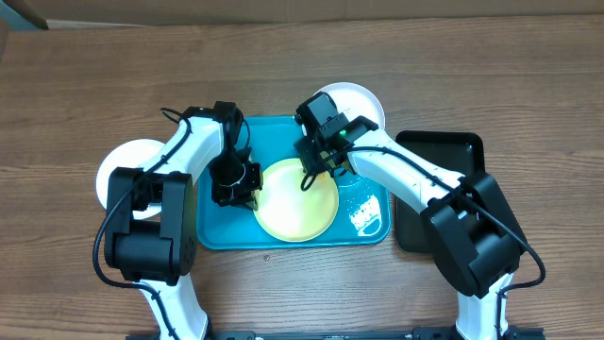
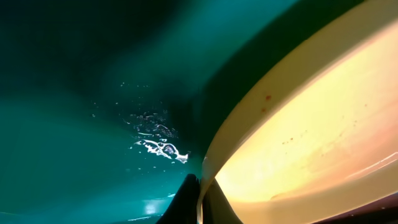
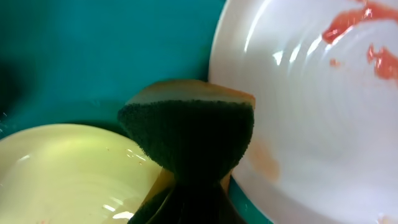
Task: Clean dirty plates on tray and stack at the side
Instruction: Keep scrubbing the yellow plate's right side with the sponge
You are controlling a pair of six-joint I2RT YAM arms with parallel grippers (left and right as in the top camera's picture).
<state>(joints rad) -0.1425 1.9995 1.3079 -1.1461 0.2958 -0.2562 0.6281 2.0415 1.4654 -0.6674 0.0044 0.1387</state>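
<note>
yellow plate (image 1: 295, 200): round, shallow, glossy pale yellow-green; mid-tray; wet sheen, a few orange-brown specks on the rim and inside.
far white plate (image 1: 357, 97): glossy, faint concentric rings, red-orange smears; at the tray's far right corner, just beside the yellow one.
left white plate (image 1: 118, 168): on the table left of the tray, partly under the left arm.
tray (image 1: 219, 231): turquoise plastic, rounded corners, raised rim, water droplets.
left gripper (image 2: 200, 200): pinched on the yellow plate's rim.
right gripper (image 3: 185, 199): clamped on sponge (image 3: 186, 134), which has a dark green scrub face and yellow foam; above where the yellow and far white rims meet.
black tray (image 1: 439, 156): right of the turquoise one, on the wood-grain table (image 1: 377, 38).
</note>
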